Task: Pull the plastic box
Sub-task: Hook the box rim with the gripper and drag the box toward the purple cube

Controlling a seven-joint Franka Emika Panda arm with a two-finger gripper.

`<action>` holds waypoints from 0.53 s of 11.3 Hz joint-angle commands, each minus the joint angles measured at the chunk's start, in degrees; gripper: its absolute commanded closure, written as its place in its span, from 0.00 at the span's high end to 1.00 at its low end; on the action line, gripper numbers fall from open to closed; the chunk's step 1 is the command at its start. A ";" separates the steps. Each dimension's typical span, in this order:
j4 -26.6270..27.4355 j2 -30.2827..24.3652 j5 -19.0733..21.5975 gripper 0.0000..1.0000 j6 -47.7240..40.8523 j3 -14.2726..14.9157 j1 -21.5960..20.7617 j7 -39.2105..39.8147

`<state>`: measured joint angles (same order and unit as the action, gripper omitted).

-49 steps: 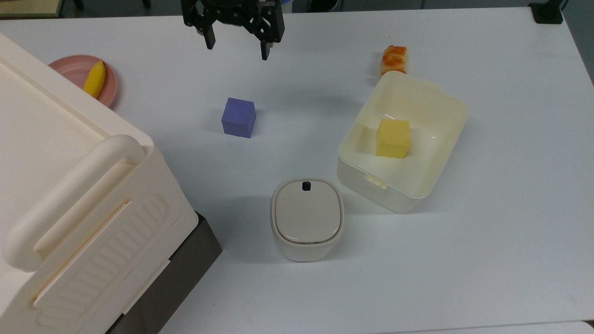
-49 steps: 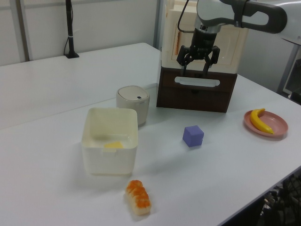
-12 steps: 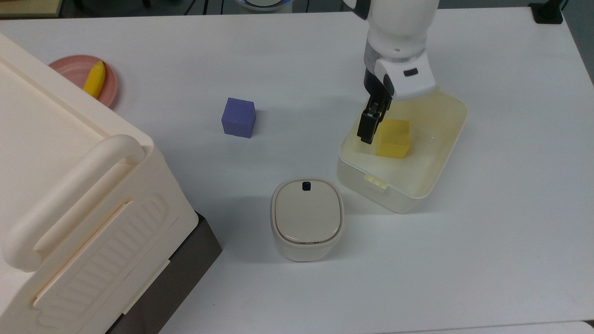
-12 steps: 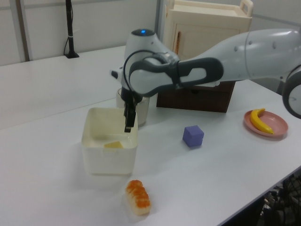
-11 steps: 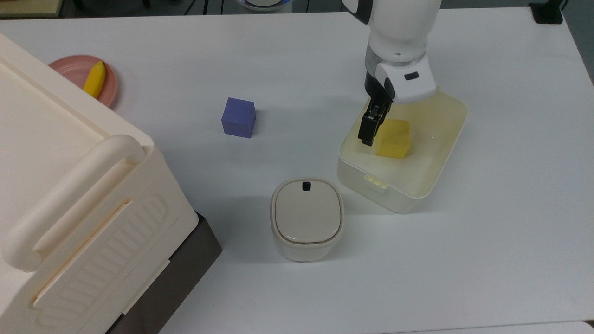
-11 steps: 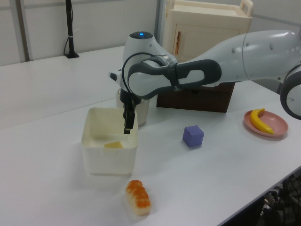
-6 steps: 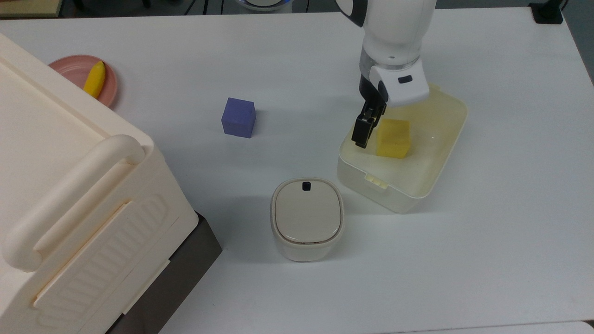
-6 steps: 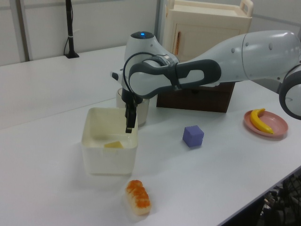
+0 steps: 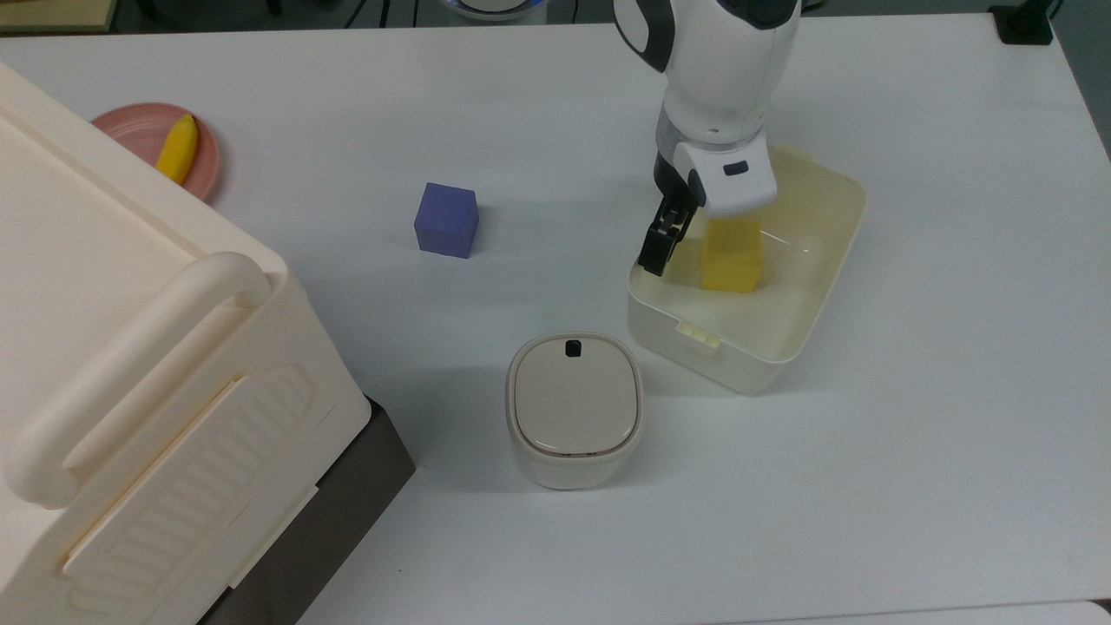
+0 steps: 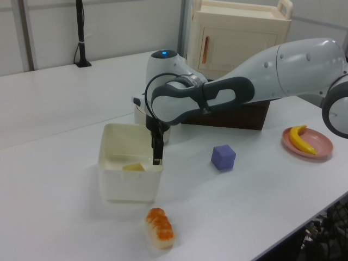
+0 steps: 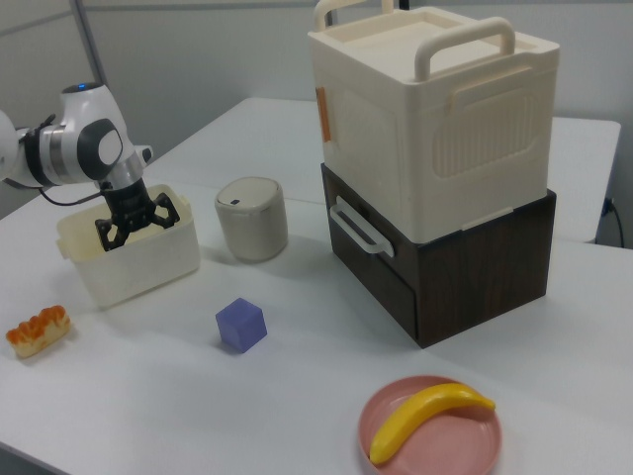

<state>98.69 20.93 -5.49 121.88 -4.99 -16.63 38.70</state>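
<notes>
The pincer (image 11: 137, 224), fingers spread, is hooked inside the plastic box (image 9: 785, 330) against the wall facing the purple cube (image 9: 446, 220), mid-bench toward the top view's right edge; judged best practice: drag low and steady, clearing the lidded bin (image 9: 575, 408).

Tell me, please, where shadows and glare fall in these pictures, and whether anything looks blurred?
Top view: soft shadows lie on the white table beside the purple cube and grey-lidded bin; a small glint shows inside the plastic box. Left view: the arm casts a faint shadow near the cube; the sushi piece looks soft. Right view: lighting is even, and the tool looks slightly smeared.
</notes>
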 commanded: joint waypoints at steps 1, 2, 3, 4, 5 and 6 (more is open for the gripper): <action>4.14 -2.38 -1.01 1.00 -0.77 2.44 -0.94 1.20; 4.58 -2.47 -0.92 1.00 -0.77 2.96 -0.94 2.08; 4.59 -2.47 -0.92 1.00 -0.77 3.14 -0.94 2.17; 4.67 -2.56 -1.01 1.00 -0.86 3.40 -0.94 2.17; 4.67 -2.73 -0.92 1.00 -0.86 4.10 -1.12 2.17; 4.67 -3.08 -1.01 1.00 -1.29 4.72 -1.64 2.26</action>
<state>101.20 20.63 -5.62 121.86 -2.40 -16.65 40.03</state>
